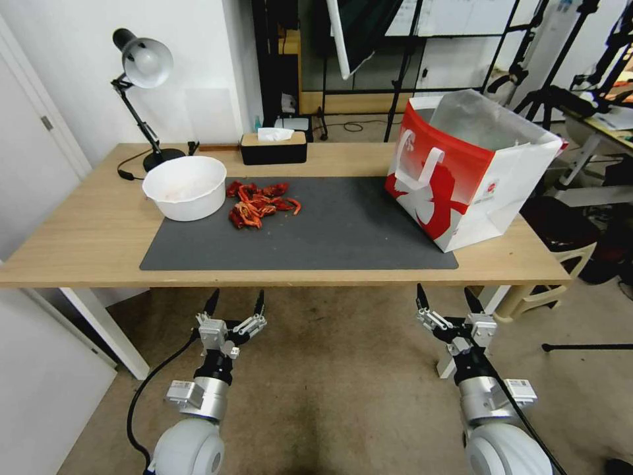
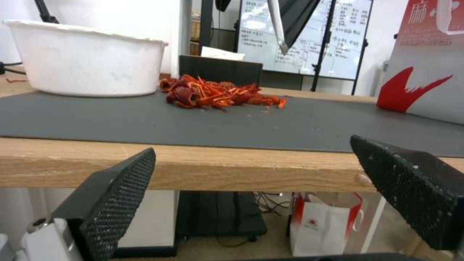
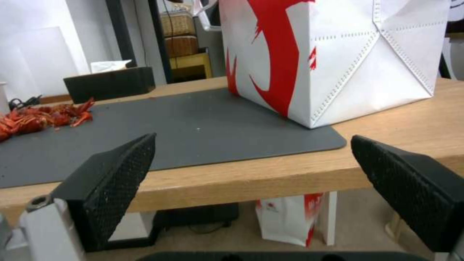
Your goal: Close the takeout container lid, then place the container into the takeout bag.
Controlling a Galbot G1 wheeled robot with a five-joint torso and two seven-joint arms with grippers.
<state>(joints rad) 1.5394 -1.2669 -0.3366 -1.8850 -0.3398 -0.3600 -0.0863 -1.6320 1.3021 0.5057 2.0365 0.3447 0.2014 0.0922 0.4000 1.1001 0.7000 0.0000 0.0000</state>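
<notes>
Holding both spread grippers, left [image 1: 235, 302] and right [image 1: 446, 298], below the table edge [image 1: 297, 280]; bag [image 1: 471, 168] sits nearer my right.

**Workshop room, bright and busy at the back**

A pale wooden worktop [image 1: 79, 244] on white legs stands over a mottled brown floor [image 1: 330, 389]. At the left a white wall [image 1: 66, 39], and a black desk lamp [image 1: 142, 63] leans in from the far corner. Behind, dark stands and tripods [image 1: 527, 59] crowd a whiteboard [image 2: 304, 40] covered in writing. A cream plastic chair [image 1: 560, 277] sits at the right end.
</notes>
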